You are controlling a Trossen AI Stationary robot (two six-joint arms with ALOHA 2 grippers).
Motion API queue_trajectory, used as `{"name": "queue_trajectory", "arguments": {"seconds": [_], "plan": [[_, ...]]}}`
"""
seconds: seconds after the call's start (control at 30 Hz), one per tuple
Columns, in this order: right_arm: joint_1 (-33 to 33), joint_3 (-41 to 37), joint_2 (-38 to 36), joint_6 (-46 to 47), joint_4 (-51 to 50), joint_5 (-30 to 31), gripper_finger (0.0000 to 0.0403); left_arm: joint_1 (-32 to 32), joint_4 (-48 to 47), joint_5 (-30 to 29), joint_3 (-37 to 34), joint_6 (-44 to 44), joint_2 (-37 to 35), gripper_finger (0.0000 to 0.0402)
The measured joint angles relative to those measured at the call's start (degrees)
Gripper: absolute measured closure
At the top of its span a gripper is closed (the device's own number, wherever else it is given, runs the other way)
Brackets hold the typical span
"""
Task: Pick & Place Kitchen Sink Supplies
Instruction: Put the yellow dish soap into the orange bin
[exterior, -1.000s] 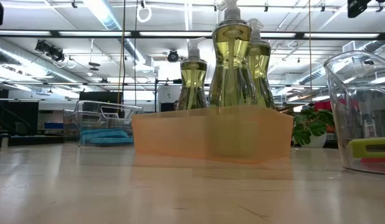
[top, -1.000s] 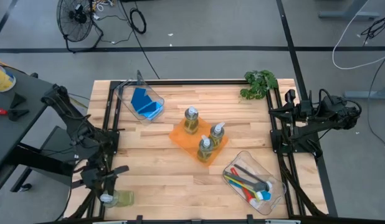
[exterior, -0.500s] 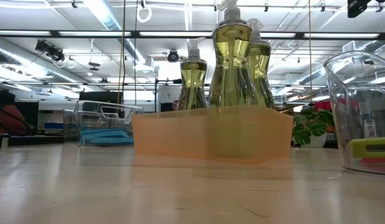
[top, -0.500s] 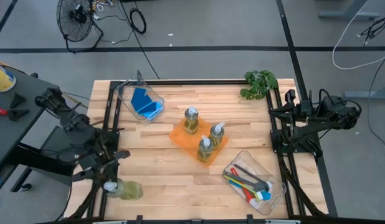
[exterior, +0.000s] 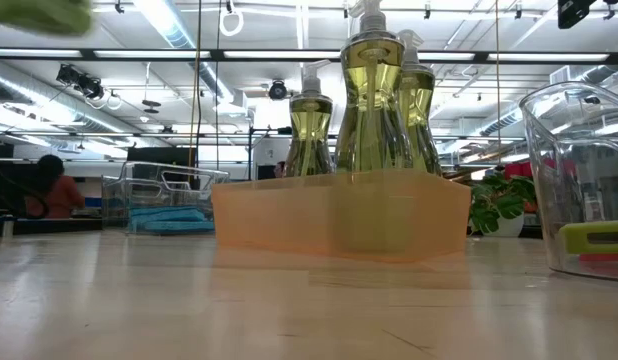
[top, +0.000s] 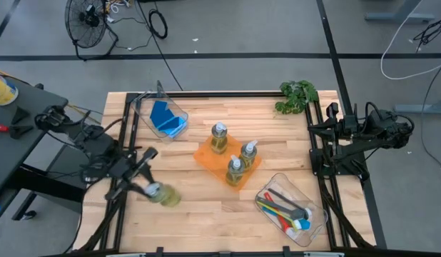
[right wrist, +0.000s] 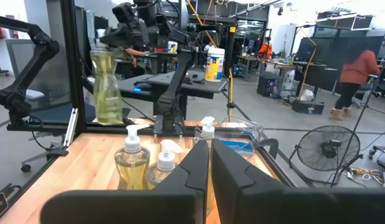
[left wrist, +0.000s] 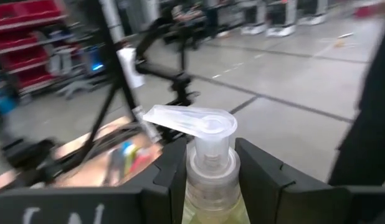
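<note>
My left gripper [top: 150, 187] is shut on a clear pump bottle of yellowish soap [top: 167, 196], which is in the air over the table's near left part. The same bottle [right wrist: 107, 87] shows upright in the right wrist view, and its blurred bottom [exterior: 39, 12] shows in the low view. Three more soap bottles [top: 235, 171] stand in an orange tray [top: 206, 155] at mid-table. My right gripper [right wrist: 209, 163] is shut on nothing and waits at the table's right edge. My left gripper pinches the bottle's neck [left wrist: 211, 177] just under the pump head, one finger [left wrist: 171, 171] on each side. The fingers come at it level. The bottle hangs upright below them, lifted clear of the table.
A clear bin with blue sponges [top: 165, 118] lies at the far left. Another clear bin with brushes [top: 288, 208] lies at the near right. A green plant [top: 297, 96] sits at the far right corner. Bare wood lies between the held bottle and the tray.
My left gripper has carried the bottle up and away from the table's near left corner, toward the far edge and the orange tray, swinging round as it went. The bottle stays in its hold, clear of the table.
</note>
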Motion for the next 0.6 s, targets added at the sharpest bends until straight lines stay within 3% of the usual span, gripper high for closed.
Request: {"name": "queue_trajectory", "arguments": {"seconds": [0.2,0.6], "plan": [[0.0,0.0,0.0,0.0,0.0,0.0,0.0382,5.7,0.5,-3.4,0.0,-0.3,2.9,0.0281],[0.0,0.0,0.0,0.0,0.0,0.0,0.0382,14.5,8.4,-2.7,-0.1,-1.6,10.6,0.0281]]}}
